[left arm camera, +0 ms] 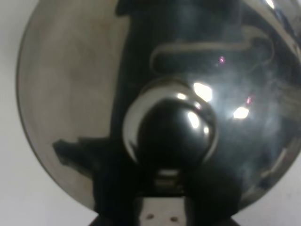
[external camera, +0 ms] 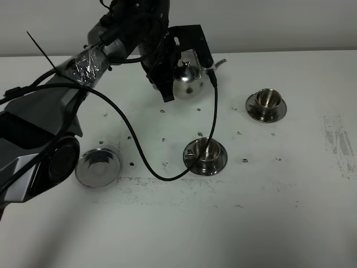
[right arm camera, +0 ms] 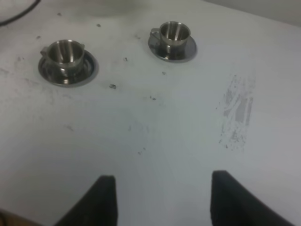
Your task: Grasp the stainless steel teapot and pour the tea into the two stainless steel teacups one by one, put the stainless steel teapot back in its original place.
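The stainless steel teapot (external camera: 189, 79) is at the back of the table, upright, with its thin spout pointing right. My left gripper (external camera: 169, 84) is shut on it at its handle side. In the left wrist view the teapot's domed lid (left arm camera: 70, 94) and knob fill the picture. I cannot tell whether its base touches the table. One teacup on a saucer (external camera: 205, 152) stands at the middle and the other (external camera: 268, 99) at the right; the right wrist view shows both (right arm camera: 67, 52) (right arm camera: 175, 32). The round steel tray (external camera: 97, 166) lies bare at the front left. My right gripper (right arm camera: 162, 197) is open above the bare table.
A black cable (external camera: 215, 106) hangs from the left arm and loops down across the middle cup and the table in front of it. A scuffed grey patch (external camera: 339, 139) marks the white table at the right.
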